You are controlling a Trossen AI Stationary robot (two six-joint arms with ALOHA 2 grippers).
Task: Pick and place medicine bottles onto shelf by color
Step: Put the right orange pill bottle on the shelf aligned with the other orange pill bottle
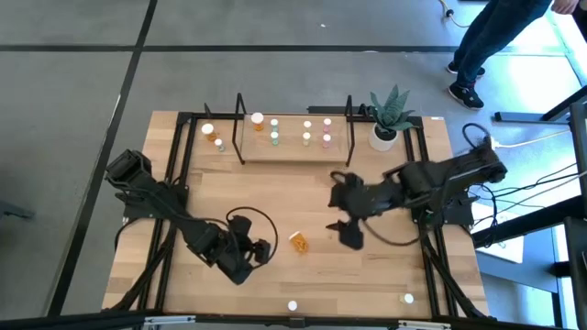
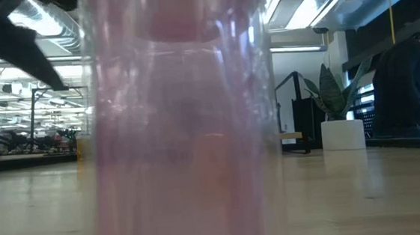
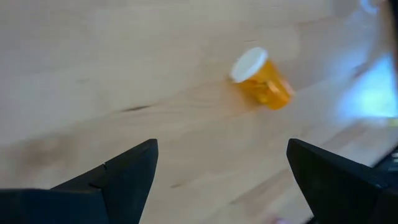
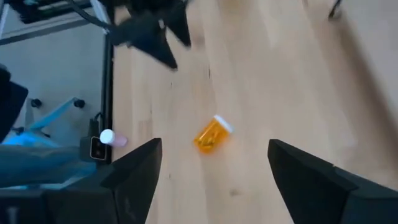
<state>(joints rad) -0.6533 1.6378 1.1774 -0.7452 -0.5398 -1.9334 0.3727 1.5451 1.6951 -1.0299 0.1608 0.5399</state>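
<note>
An orange medicine bottle (image 1: 299, 241) with a white cap lies on its side on the wooden table, between my two grippers. My left gripper (image 1: 265, 248) hovers open just left of it. The left wrist view shows the bottle (image 3: 261, 78) ahead of the open fingers (image 3: 221, 168). My right gripper (image 1: 342, 222) hangs open above and to the right of the bottle (image 4: 211, 134). The shelf (image 1: 293, 147) stands at the table's far side with several bottles upright on its board. A pinkish bottle (image 2: 184, 119) stands right in front of the low camera.
Two bottles (image 1: 213, 137) stand left of the shelf. Two more stand at the near edge (image 1: 293, 306), (image 1: 408, 298). A plant in a white pot (image 1: 385, 136) is at the far right corner. A person (image 1: 486, 46) stands beyond the table.
</note>
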